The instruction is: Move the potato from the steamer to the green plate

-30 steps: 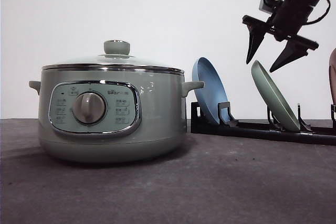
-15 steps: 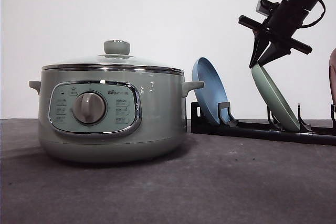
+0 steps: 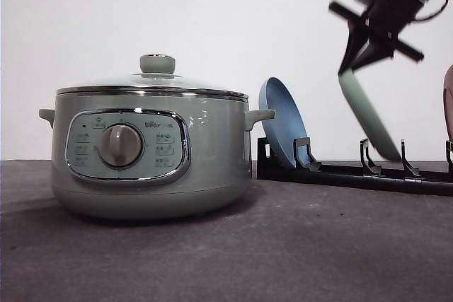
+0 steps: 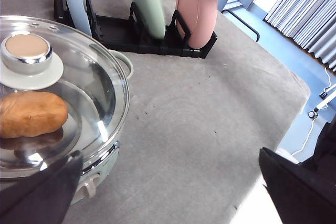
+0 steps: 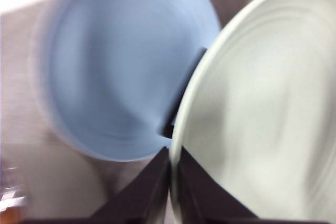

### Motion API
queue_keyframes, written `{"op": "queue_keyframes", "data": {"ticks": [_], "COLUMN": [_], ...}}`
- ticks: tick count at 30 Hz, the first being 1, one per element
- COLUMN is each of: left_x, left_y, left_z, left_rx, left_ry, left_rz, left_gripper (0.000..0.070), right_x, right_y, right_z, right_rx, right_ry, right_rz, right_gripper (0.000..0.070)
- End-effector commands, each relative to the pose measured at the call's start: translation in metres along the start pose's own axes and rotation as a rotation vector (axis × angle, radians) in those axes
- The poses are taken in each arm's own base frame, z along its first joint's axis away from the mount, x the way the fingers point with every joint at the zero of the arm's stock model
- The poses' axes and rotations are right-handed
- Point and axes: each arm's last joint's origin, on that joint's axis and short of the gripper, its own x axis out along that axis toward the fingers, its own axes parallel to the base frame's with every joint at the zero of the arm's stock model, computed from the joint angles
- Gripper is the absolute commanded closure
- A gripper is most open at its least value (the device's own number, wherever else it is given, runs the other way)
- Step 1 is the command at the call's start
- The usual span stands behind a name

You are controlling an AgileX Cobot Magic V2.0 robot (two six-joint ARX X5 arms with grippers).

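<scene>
Right hand [image 3: 359, 61]: your fingers pinch the upper rim of the green plate [image 3: 369, 119], which hangs tilted just above the black rack [image 3: 340, 173].
Left hand [image 4: 157, 192]: your fingers are spread wide, holding nothing.
Potato [image 4: 31, 114]: lies inside the steamer [image 3: 150, 148] under the closed glass lid [image 4: 89, 93].
Blue plate [image 3: 282, 131]: leans in the rack beside the steamer.

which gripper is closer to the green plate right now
Right. The right gripper is shut on the green plate's upper rim, with the plate lifted partly out of the black rack. The left gripper hangs open near the steamer, well away from the plate.
</scene>
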Motion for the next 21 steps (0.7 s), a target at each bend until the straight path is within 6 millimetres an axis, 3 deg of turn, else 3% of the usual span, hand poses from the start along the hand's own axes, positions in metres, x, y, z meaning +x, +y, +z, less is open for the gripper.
{"op": "queue_keyframes", "data": {"ticks": [1,11,16,21], "left_x": [-0.003,-0.003,-0.003,-0.003], "left_y": [-0.003,-0.003,-0.003,-0.003], "left_z": [0.006,0.006,0.006,0.006], "left_rx": [0.029,0.034,0.034,0.036], "left_ry": [-0.02,-0.019,-0.019,-0.021], "left_rz": [-0.006,-0.006,-0.006,-0.006], "left_gripper": [0.0,0.0,0.0,0.0], "right_x": [-0.018,-0.101,-0.143,-0.167], "right_y": [0.015,0.063,0.088,0.11], "right_z": [0.009,0.003,-0.019,-0.046], "right_rx": [-0.03,-0.166,-0.291,-0.379], "right_ry": [-0.06,-0.155,-0.137,-0.066], "right_rz": [0.048,0.167,0.173,0.191], "right_gripper": [0.0694,0.0694,0.0694,0.0694]}}
